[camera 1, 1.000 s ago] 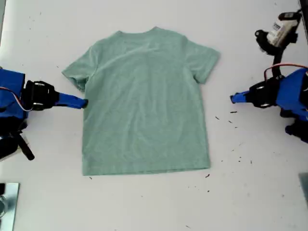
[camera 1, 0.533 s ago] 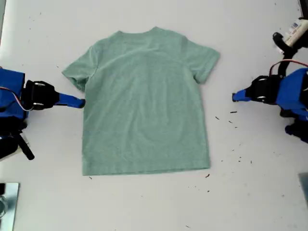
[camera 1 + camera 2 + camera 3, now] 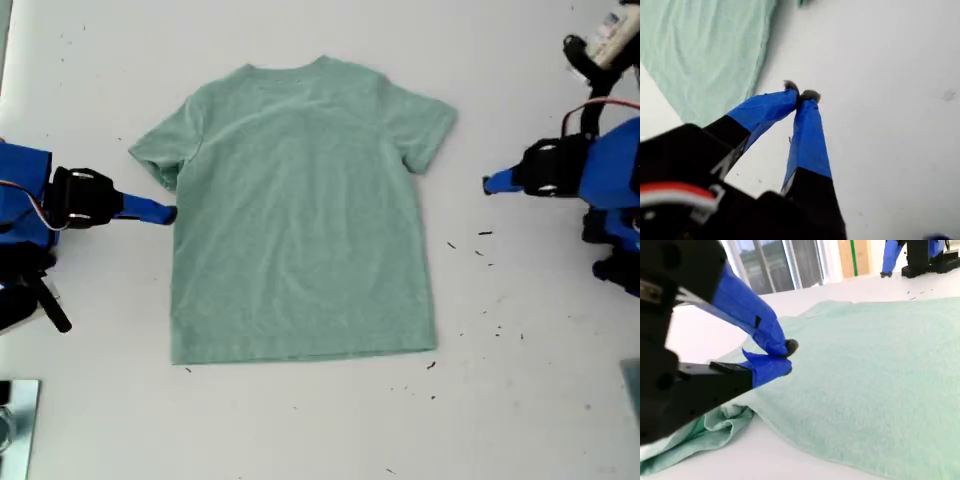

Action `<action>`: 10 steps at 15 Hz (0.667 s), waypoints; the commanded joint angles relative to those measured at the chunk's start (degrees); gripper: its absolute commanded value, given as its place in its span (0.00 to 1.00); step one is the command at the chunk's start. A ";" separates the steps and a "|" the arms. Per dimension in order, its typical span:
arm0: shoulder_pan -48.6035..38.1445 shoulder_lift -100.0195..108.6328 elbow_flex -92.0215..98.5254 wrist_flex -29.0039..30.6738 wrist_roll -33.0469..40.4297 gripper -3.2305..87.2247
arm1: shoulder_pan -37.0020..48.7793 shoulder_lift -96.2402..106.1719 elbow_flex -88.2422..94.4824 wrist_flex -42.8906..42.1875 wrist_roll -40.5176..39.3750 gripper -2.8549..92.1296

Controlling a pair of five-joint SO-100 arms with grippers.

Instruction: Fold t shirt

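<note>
Your pale sage-green heathered cloth t shirt (image 3: 300,210) lies flat and spread on the white table (image 3: 520,400), sleeves out. My first gripper (image 3: 801,95) is pinched together over bare table; my second gripper (image 3: 787,356) has tips together at the shirt's edge, holding no cloth.

1. One t shirt (image 3: 300,210), the only cloth item, with two short sleeves and one round neck.
2. Two blue arms, one at the exterior view's left edge and one at its right edge.
3. Two tools: my first tool (image 3: 801,95) and my second tool (image 3: 786,356); in the exterior view they are at (image 3: 489,184) and (image 3: 168,213).
4. Two blue-taped fingers (image 3: 807,135) on each tool, four in all.
5. One white counter (image 3: 320,420).
6. Many small dark specks (image 3: 484,234) on the counter, too many and too small to count exactly.
</note>
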 commanded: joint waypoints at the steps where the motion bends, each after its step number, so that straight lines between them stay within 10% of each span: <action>1: 0.35 0.53 0.62 -0.44 -0.09 0.03 | 5.54 -26.37 -31.20 3.60 -15.38 0.05; 6: 0.79 0.53 0.62 -0.44 -0.09 0.03 | 15.73 -57.48 -74.97 17.93 -33.57 0.06; 10: 0.97 0.53 0.62 -0.44 -0.09 0.03 | 20.13 -61.26 -75.59 19.25 -41.92 0.39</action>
